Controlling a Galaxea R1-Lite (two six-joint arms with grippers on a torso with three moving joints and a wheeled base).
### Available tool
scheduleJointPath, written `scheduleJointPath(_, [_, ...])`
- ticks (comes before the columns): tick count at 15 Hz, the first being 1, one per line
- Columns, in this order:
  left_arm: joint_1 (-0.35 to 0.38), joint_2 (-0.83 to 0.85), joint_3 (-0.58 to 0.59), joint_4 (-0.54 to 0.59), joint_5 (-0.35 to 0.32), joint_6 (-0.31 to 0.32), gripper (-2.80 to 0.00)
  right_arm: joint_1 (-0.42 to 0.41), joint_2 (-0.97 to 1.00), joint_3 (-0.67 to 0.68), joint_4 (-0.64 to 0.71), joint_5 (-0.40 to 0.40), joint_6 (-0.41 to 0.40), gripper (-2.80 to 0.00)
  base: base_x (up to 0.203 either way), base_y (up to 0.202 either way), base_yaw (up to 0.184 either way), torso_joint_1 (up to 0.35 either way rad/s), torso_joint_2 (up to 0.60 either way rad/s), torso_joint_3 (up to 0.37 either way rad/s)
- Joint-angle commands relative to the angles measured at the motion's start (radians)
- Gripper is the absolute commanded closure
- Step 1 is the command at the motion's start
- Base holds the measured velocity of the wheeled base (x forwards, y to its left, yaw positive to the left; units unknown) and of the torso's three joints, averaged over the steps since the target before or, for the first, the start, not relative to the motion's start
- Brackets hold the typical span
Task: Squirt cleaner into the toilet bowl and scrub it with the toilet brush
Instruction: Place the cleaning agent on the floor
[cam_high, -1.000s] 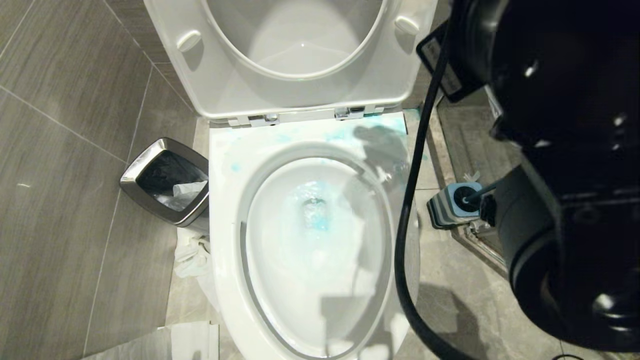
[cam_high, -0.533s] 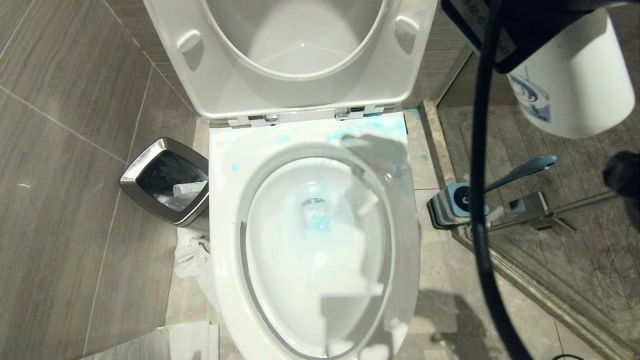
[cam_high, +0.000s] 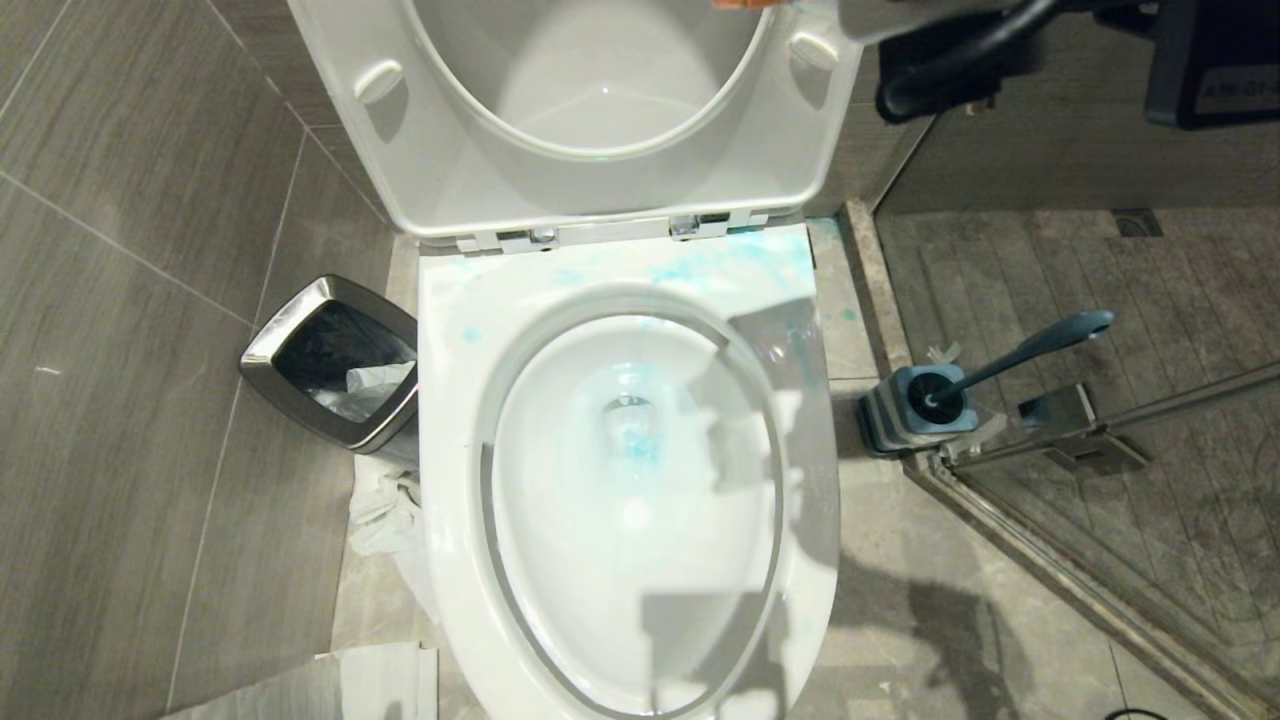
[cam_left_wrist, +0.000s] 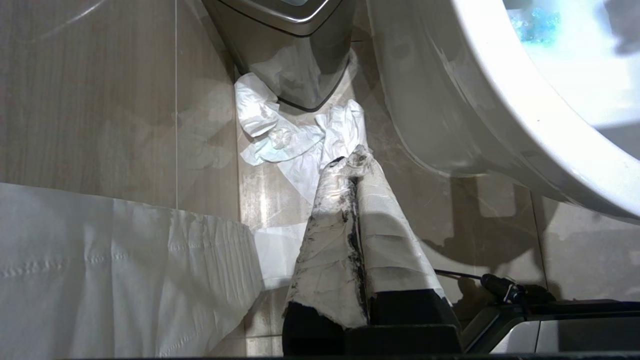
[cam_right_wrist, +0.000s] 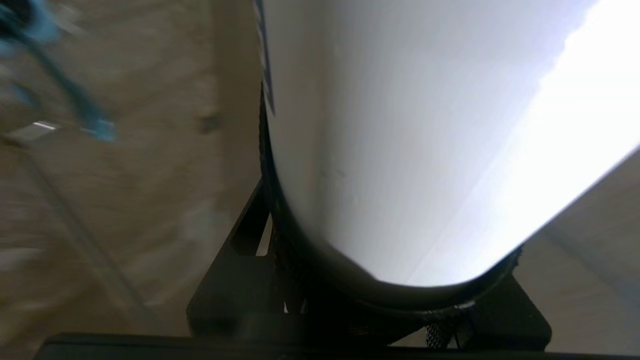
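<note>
Grey tiled floor (cam_high: 150, 300), chrome-rimmed waste bin (cam_high: 335, 362), glass shower door (cam_high: 1120, 560)

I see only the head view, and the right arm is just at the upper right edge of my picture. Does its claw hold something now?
Observer: Yes. In the right wrist view the right claw is closed around the cleaner, a white bottle that fills most of that picture.
Operator: And the left claw? It is not in my picture at all.
Observer: The left claw is shut and empty, its fingers wrapped in something white, pointing down beside the toilet bowl.
Operator: What lies under it?
Observer: There is crumpled tissue on the floor, at the foot of the waste bin.
</note>
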Motion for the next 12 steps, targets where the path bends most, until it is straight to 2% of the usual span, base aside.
scheduleJointPath(1, [0.0, 0.002, 0.0, 0.0, 0.0, 0.0, 0.0, -0.108, -0.036, -0.043, 0.26, 0.116, 0.079, 0.0, 0.0, 0.0, 0.0, 0.0, 0.0, 0.0])
scheduleJointPath(3, [0.0, 0.002, 0.0, 0.0, 0.0, 0.0, 0.0, -0.176, -0.038, -0.049, 0.297, 0.164, 0.28, 0.0, 0.0, 0.0, 0.0, 0.0, 0.0, 0.0])
scheduleJointPath(5, [0.0, 0.002, 0.0, 0.0, 0.0, 0.0, 0.0, -0.208, -0.039, -0.048, 0.369, 0.256, 0.524, 0.0, 0.0, 0.0, 0.0, 0.0, 0.0, 0.0])
scheduleJointPath(7, [0.0, 0.002, 0.0, 0.0, 0.0, 0.0, 0.0, -0.23, -0.042, -0.046, 0.515, 0.426, 0.865, 0.0, 0.0, 0.0, 0.0, 0.0, 0.0, 0.0])
scheduleJointPath(9, [0.0, 0.002, 0.0, 0.0, 0.0, 0.0, 0.0, -0.253, -0.047, -0.07, 0.701, 0.698, 1.275, 0.0, 0.0, 0.0, 0.0, 0.0, 0.0, 0.0])
scheduleJointPath(10, [0.0, 0.002, 0.0, 0.0, 0.0, 0.0, 0.0, -0.271, -0.048, -0.096, 0.771, 0.778, 1.466, 0.0, 0.0, 0.0, 0.0, 0.0, 0.0, 0.0])
scheduleJointPath(12, [0.0, 0.002, 0.0, 0.0, 0.0, 0.0, 0.0, -0.314, -0.05, -0.142, 0.833, 0.848, 1.749, 0.0, 0.0, 0.0, 0.0, 0.0, 0.0, 0.0])
